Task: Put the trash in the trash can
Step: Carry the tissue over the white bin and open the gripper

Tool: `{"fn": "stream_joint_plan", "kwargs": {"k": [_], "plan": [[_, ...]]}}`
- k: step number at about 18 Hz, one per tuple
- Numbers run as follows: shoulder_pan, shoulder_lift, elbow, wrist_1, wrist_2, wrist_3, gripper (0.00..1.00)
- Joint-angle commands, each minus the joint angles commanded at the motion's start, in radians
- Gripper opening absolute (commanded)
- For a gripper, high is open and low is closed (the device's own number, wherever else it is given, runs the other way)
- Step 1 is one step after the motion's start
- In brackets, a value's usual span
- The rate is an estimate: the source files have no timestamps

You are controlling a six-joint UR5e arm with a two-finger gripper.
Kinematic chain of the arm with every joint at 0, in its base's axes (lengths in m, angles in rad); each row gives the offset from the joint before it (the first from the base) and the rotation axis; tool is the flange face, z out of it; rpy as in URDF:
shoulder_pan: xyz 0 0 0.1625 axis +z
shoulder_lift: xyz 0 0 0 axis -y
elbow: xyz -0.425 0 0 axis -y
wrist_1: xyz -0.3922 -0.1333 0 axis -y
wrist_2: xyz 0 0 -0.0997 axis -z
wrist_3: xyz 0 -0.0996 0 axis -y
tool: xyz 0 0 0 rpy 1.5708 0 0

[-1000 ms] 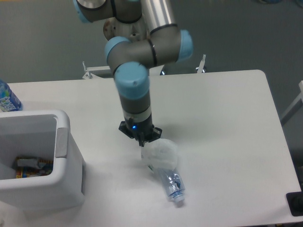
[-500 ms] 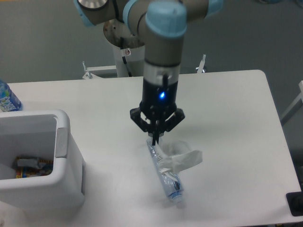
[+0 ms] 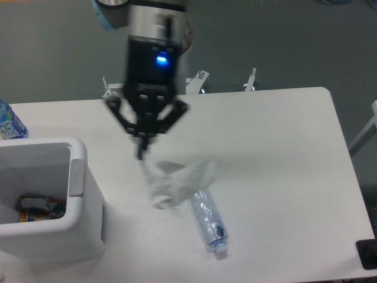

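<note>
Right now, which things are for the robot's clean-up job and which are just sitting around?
For the job:
- white paper wad, hanging from the pincer
- clear water bottle, lying on the table
- white trash can

Just sitting around:
- blue-label bottle at the table's left edge
- colourful bits already in the can

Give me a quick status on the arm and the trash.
Gripper shut on paper wad, lifted, hanging off the table. Clear bottle lying on the table. Trash can to the left, path looks open.
</note>
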State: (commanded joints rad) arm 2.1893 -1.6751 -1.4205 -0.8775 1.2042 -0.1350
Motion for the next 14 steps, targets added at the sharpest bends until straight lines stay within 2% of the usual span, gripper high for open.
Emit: {"fn": "stream_joint_plan", "kwargs": {"k": [3,9,10,11,14], "plan": [[-0.084,-0.002,-0.017,0.002,0.0,-0.002,0.0],[-0.187,-0.029,-0.037,0.002,0.0,-0.005,0.0],[-0.192,-0.034,-0.037,0.002,0.0,-0.005,0.06],[-0.195,-0.035,-0.037,0.003,-0.002,0.0,0.3],[-0.195,-0.038,-0.026,0.003,-0.02,0.002,0.66]]}}
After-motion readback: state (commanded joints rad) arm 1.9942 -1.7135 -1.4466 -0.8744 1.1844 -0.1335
